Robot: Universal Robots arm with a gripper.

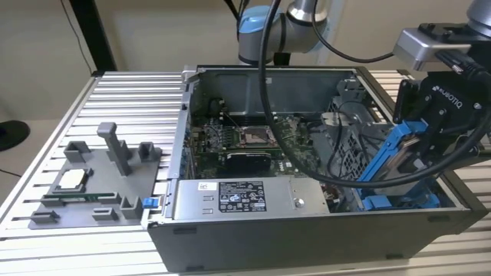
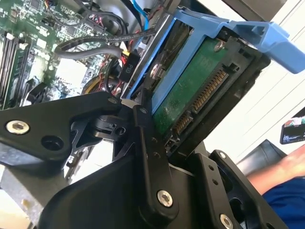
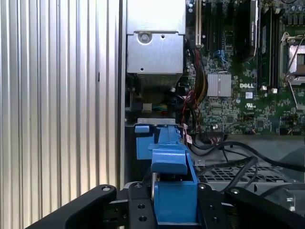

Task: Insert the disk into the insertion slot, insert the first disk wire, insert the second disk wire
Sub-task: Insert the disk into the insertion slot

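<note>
My gripper [image 1: 420, 144] is shut on the disk [image 1: 392, 154], a drive in a bright blue carrier frame, and holds it tilted steeply on edge over the open computer case at the exterior view's right. The disk's lower end hangs just above the insertion slot [image 1: 399, 201], whose blue rails and tabs show at the case's near right corner. In the second wrist view the disk's green circuit board and connector edge [image 2: 190, 95] sit between my black fingers [image 2: 145, 138]. In the first wrist view the blue carrier [image 3: 169, 157] points down toward the slot's blue tab [image 3: 142, 143].
A grey metal box with a sticker [image 1: 245, 198] lies along the case's front. The motherboard [image 1: 245, 138] and a perforated cage [image 1: 349, 152] are behind it. Loose black cables [image 3: 238, 164] run beside the slot. A grey fixture [image 1: 96, 184] stands on the slatted table. A person's hand [image 2: 286, 167] shows.
</note>
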